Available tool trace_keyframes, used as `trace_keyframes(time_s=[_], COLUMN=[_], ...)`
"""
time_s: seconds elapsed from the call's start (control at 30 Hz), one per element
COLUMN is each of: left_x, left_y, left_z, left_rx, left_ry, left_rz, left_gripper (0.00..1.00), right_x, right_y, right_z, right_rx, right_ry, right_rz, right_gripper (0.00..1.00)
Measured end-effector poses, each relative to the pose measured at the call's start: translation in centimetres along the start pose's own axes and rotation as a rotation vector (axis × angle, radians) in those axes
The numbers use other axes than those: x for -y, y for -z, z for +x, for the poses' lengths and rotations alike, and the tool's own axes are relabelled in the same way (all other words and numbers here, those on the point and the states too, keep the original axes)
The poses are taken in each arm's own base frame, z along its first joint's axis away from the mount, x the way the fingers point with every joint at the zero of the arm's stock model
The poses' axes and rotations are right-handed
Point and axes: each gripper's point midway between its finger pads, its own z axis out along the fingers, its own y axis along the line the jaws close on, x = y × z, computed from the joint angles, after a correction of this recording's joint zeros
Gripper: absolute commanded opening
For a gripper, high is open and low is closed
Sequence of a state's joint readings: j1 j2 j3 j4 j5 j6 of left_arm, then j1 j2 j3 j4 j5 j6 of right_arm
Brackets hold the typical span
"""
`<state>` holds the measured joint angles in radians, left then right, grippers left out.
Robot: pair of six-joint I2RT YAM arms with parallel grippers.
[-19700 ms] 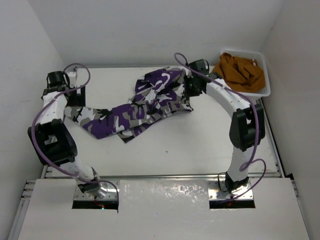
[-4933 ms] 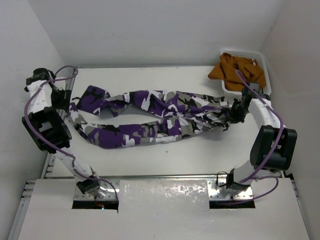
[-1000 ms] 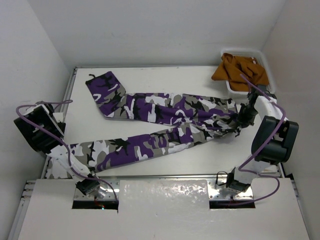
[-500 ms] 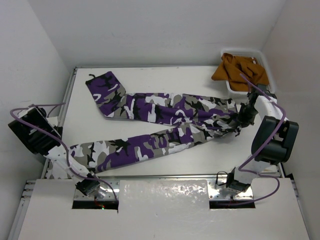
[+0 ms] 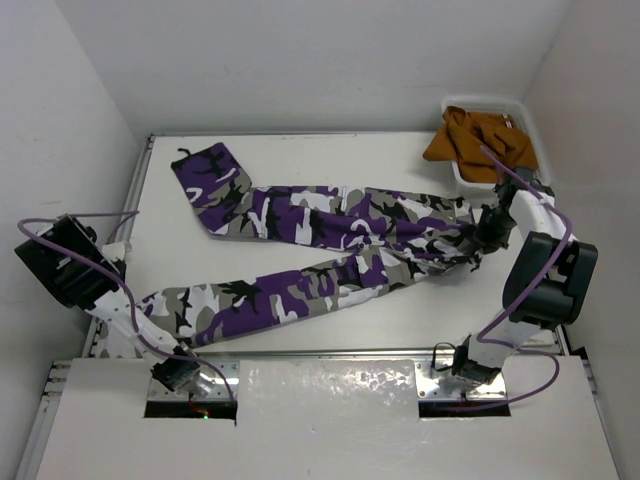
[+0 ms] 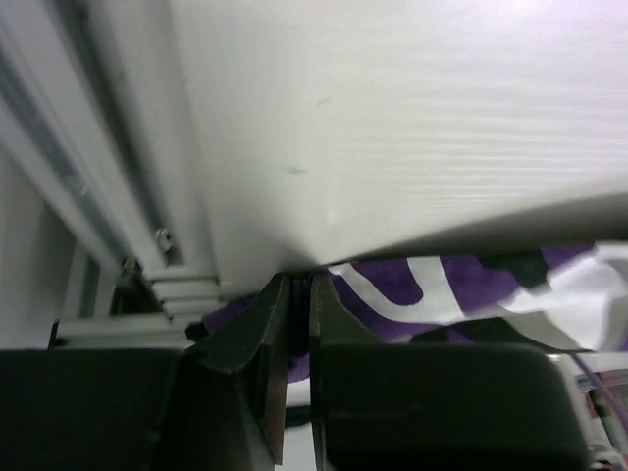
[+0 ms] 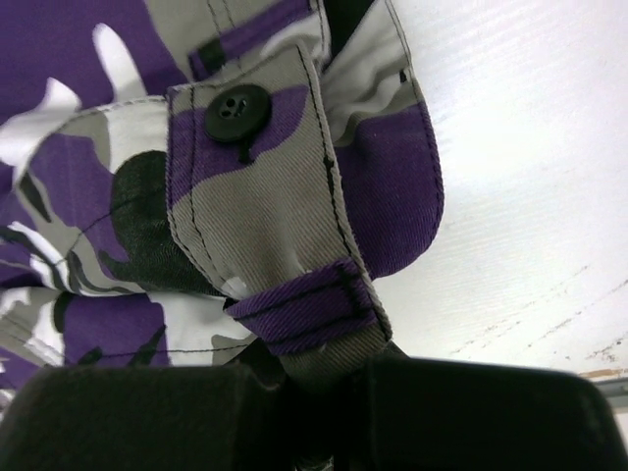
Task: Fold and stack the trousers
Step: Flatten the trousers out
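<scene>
Just above the right fingers [image 7: 147, 412], the trousers [image 7: 255, 226] are matt woven cloth with a fine diagonal twill rib, raised dark stitching and a smooth black plastic button [image 7: 236, 111]. The fingers themselves look like smooth, matt black plastic. The counter [image 7: 510, 147] beyond them is white and faintly grained with a soft sheen, and left of the left fingers [image 6: 245, 339] runs a pale, satin metal rail [image 6: 98, 177].

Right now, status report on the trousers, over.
Left gripper shut on leg hem, right gripper shut on waistband; trousers spread out, unfolded. Orange garment in tray.
</scene>
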<state>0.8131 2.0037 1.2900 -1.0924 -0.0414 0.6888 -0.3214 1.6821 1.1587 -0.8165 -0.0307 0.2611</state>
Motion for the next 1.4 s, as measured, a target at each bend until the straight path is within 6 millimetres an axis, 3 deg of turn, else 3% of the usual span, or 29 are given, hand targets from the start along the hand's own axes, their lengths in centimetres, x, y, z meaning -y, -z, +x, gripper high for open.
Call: trace_keyframes(time_s=[0.1, 0.17, 0.3, 0.37, 0.47, 0.57, 0.63, 0.7, 0.87, 0.97, 1.03, 1.1, 1.17, 1.2, 1.33, 1.4], left_x=[0.6, 0.0, -0.9, -0.6, 0.5, 1.7, 2.7, 3.4, 3.7, 2.2, 1.1, 0.1, -0.2, -0.2, 0.0, 0.2], left_y=[1.4, 4.2, 13.4, 18.3, 24.7, 28.1, 27.7, 25.3, 12.4, 6.8, 5.7, 5.7, 5.9, 6.0, 6.6, 6.9], left_z=[-2.1, -5.1, -11.9, -14.0, -15.3, -14.4, -12.8, -11.2, -5.1, -1.1, 0.5, 1.4, 1.7, 1.8, 1.9, 1.9], left_rx=[0.094, 0.224, 0.559, 0.706, 0.892, 1.0, 1.016, 0.984, 0.716, 0.565, 0.527, 0.522, 0.52, 0.519, 0.521, 0.529], left_ry=[-0.012, -0.01, -0.025, -0.058, -0.122, -0.181, -0.226, -0.276, -0.354, -0.337, -0.322, -0.326, -0.353, -0.369, -0.423, -0.435], left_rz=[0.058, 0.058, 0.031, 0.002, -0.042, -0.088, -0.11, -0.123, -0.114, -0.099, -0.11, -0.123, -0.13, -0.133, -0.135, -0.129], left_gripper=[0.0, 0.0, 0.0, 0.0, 0.0, 0.0, 0.0, 0.0, 0.0, 0.01, 0.03, 0.05, 0.09, 0.1, 0.0, 0.0], right_x=[-0.4, -0.9, -3.2, -4.5, -5.5, -5.4, -4.1, -2.1, 2.4, 3.9, 4.6, 5.3, 5.9, 6.2, 7.4, 7.8], right_y=[0.6, 1.5, 4.4, 6.3, 9.1, 10.0, 9.0, 7.0, 0.6, -1.6, -2.2, -2.4, -2.3, -2.2, -1.0, 0.1], right_z=[-1.0, -2.2, -5.4, -7.9, -10.8, -11.6, -10.1, -7.2, 3.4, 7.3, 8.3, 8.6, 8.4, 8.3, 6.3, 4.9], right_rx=[0.022, 0.049, 0.123, 0.195, 0.294, 0.344, 0.337, 0.287, 0.095, 0.014, 0.002, 0.0, 0.01, 0.015, 0.067, 0.106], right_ry=[0.001, 0.003, 0.008, 0.016, 0.03, 0.017, -0.027, -0.106, -0.315, -0.397, -0.452, -0.495, -0.504, -0.498, -0.444, -0.4], right_rz=[-0.014, -0.038, -0.13, -0.176, -0.216, -0.219, -0.201, -0.177, -0.064, -0.017, -0.01, -0.003, 0.01, 0.022, 0.068, 0.108], right_gripper=[0.0, 0.0, 0.0, 0.0, 0.0, 0.0, 0.0, 0.03, 0.07, 0.06, 0.07, 0.18, 0.41, 0.61, 0.72, 0.75])
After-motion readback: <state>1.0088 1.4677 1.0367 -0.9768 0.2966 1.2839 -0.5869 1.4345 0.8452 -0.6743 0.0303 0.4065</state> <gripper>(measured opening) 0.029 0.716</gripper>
